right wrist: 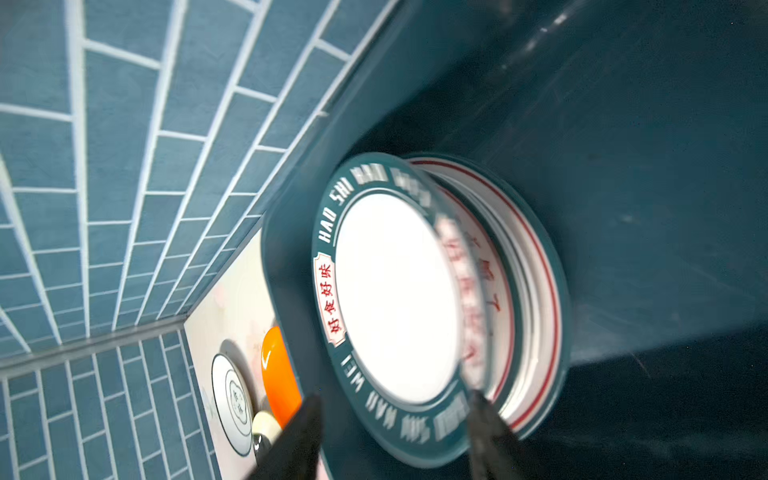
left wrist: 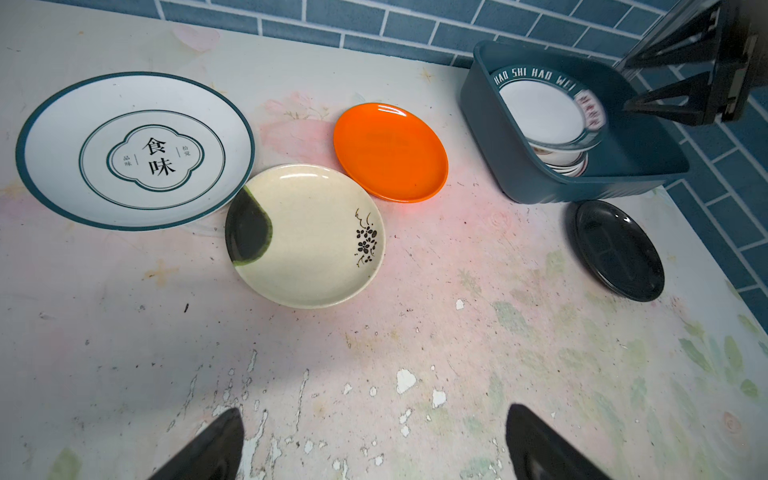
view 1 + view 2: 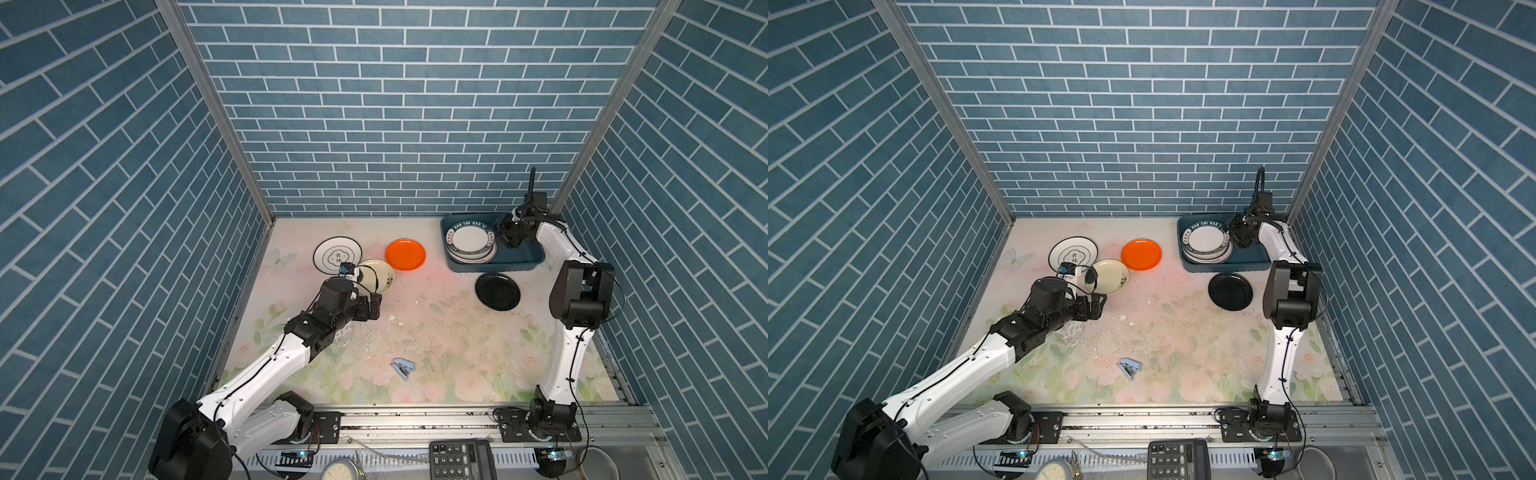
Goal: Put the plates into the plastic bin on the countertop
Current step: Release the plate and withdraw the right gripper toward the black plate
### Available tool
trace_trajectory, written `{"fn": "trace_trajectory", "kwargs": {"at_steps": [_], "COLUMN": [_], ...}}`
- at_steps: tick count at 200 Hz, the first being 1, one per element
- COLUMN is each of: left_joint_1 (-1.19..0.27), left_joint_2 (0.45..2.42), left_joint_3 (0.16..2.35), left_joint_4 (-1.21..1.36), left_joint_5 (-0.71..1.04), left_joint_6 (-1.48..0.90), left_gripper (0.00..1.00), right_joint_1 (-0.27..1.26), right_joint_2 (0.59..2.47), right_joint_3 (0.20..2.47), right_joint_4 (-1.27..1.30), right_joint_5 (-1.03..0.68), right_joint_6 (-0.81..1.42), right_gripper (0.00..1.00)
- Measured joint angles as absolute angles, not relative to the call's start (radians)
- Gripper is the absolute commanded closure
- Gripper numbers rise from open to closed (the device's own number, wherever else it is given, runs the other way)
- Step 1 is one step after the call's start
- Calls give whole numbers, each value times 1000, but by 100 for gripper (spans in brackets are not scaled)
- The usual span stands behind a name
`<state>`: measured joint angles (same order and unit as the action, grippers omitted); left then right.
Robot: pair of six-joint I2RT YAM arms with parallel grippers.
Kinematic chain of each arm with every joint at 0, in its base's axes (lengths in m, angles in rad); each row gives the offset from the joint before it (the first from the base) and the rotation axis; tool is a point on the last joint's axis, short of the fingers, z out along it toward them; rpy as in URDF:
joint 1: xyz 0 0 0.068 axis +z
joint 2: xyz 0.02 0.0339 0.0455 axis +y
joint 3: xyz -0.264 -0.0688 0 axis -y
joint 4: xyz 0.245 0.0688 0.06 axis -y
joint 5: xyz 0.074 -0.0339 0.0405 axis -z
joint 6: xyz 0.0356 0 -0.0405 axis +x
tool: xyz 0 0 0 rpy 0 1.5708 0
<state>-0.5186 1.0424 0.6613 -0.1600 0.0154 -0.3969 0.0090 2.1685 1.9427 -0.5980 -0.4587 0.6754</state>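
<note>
The dark teal plastic bin [image 3: 524,251] [image 2: 490,137] stands in the back right corner of the flowered countertop [image 3: 436,332]. It holds a stack of plates [image 3: 469,241] [image 1: 395,299]; the top one has a lettered teal rim, blurred at one edge. My right gripper [image 3: 505,239] [image 1: 395,403] hangs over the bin, open, its jaws apart either side of that rim. On the countertop lie a white teal-rimmed plate [image 2: 135,149], a cream plate [image 2: 305,235], an orange plate [image 2: 390,151] and a black plate [image 2: 619,249]. My left gripper [image 3: 370,307] [image 2: 374,415] is open and empty, just in front of the cream plate.
A small blue stapler [image 3: 403,369] lies on the front middle of the countertop. Blue brick walls close in on three sides, around the countertop. A calculator [image 3: 461,459] sits beyond the metal rail at the front edge.
</note>
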Motion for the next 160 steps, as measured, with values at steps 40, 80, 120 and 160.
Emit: {"fn": "trace_trajectory", "kwargs": {"at_steps": [40, 80, 120, 160], "left_joint_1": [-500, -457, -435, -432], "left_joint_2": [1009, 994, 1045, 1100], "left_joint_3": [661, 662, 700, 786], "left_joint_4": [-170, -184, -235, -281], "left_joint_5": [28, 36, 81, 135], "left_joint_6": [-410, -447, -485, -525], "left_gripper": [1, 1, 0, 0], "right_joint_1": [12, 11, 11, 12], "right_joint_2": [2127, 1983, 1768, 1531], "right_joint_3": [1947, 1751, 1506, 1233], "right_joint_4": [-678, -673, -603, -527], "right_joint_5": [-463, -468, -484, -499], "right_joint_6": [623, 624, 631, 627], "right_gripper": [24, 24, 16, 12]}}
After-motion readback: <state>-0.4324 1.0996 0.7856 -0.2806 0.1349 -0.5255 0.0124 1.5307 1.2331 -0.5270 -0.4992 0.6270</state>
